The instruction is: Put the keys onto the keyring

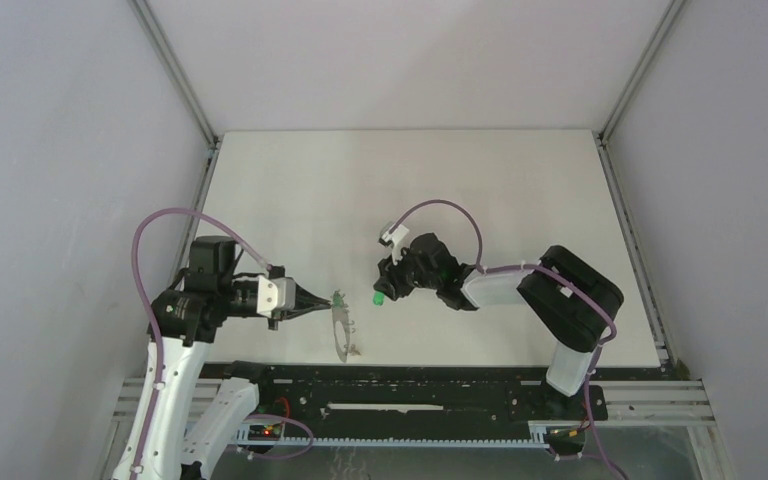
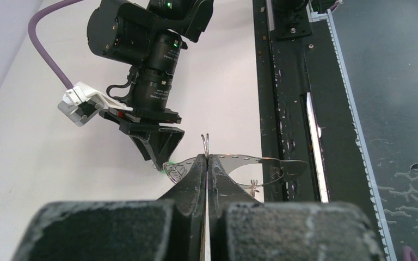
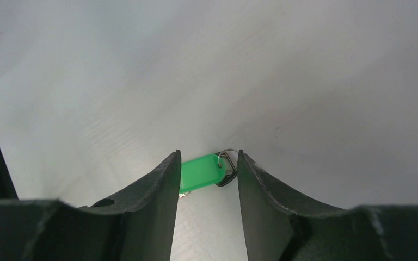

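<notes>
Keyring (image 1: 342, 325): flat grey oval of thin metal. Long axis runs far-to-near, with near end angled slightly right. Location: over near edge of table (image 1: 410, 180), between arms. Far end pinched in closed jaws of left gripper (image 1: 322, 301). Small item (image 1: 356, 351) at near end too small to identify.

Green key (image 3: 198, 173): just right of keyring, lying lengthwise across gap of right gripper (image 3: 208, 157). Metal loop (image 3: 227, 163) at one finger. Head blurred, blade hidden. Jaws parted either side; whether they grip it, cannot tell.

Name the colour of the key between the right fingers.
The key is green, clearest in the right wrist view.
</notes>
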{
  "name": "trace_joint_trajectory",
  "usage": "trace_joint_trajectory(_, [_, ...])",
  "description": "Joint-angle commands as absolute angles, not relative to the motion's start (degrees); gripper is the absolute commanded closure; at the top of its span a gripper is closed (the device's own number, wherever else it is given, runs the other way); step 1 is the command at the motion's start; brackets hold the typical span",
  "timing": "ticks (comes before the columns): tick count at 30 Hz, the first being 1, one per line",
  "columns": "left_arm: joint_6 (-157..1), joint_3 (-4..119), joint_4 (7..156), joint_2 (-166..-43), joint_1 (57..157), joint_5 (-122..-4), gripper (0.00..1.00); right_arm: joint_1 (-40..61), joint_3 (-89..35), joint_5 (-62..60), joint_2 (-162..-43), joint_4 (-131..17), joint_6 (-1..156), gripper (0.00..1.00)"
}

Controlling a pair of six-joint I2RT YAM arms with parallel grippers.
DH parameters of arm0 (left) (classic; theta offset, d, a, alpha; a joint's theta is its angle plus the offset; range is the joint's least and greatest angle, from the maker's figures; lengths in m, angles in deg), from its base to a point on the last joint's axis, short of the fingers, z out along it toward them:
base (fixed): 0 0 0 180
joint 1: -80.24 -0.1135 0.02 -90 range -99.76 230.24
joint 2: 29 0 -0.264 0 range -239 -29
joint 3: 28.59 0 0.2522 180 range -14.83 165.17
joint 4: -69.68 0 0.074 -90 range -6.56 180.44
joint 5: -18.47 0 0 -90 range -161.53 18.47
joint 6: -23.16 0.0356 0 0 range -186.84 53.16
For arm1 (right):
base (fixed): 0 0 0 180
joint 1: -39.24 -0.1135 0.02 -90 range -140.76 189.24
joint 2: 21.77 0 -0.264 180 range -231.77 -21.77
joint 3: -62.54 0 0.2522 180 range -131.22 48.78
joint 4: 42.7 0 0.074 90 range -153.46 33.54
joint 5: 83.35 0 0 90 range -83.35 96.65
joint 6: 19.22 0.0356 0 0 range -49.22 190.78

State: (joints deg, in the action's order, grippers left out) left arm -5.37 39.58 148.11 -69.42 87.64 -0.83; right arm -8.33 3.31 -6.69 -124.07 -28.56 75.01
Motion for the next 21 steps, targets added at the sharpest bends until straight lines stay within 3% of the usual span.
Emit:
trace_joint_trajectory(1, [-6.3,38.6,146.4,-68.6,87.9,0.5,1.0,-7.0,3.8,-10.2,-121.6,-28.3,77.8,0.49])
trace_joint_trajectory(9, [-7.0,38.2,145.6,-68.4,87.9,0.3,1.0,-4.5,3.8,-16.3,-123.2,-29.0,76.0,0.52])
trace_joint_trajectory(21, [-8.9,38.3,143.7,-68.5,87.9,0.2,1.0,-4.9,1.2,-13.2,-128.0,-29.6,73.2,0.54])
